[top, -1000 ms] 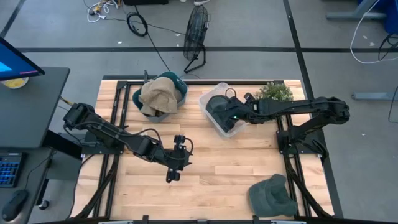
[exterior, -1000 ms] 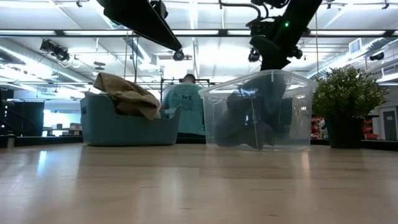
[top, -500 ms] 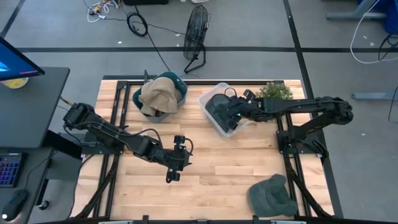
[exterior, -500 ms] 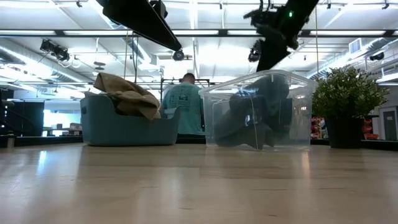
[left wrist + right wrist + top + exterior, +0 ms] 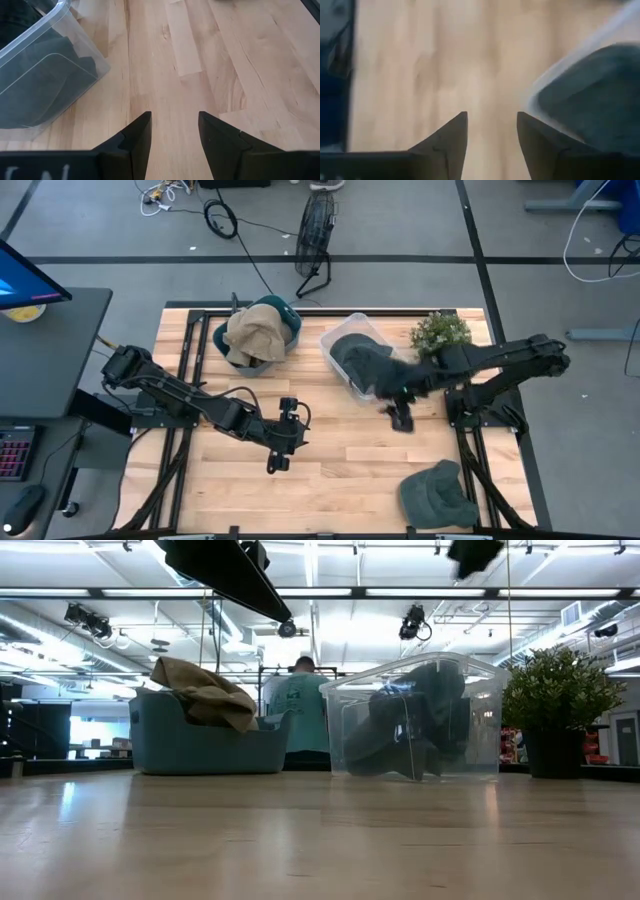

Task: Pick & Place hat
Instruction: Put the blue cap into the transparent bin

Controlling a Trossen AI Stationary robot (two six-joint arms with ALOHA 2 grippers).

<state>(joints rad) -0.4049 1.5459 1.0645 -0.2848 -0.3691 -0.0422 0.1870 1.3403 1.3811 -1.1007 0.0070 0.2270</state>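
The right hand (image 5: pixel 400 418), fingers apart and empty, has pulled back from the clear plastic bin (image 5: pixel 345 340), leaving the dark hat (image 5: pixel 362 362) behind it, so that placement looks done.

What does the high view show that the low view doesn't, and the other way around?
Only the high view shows the green hat lying at the table's near right corner. Only the low view shows a person standing behind the bins. Both show the teal bin with tan cloth, the clear bin holding dark hats, and the plant.
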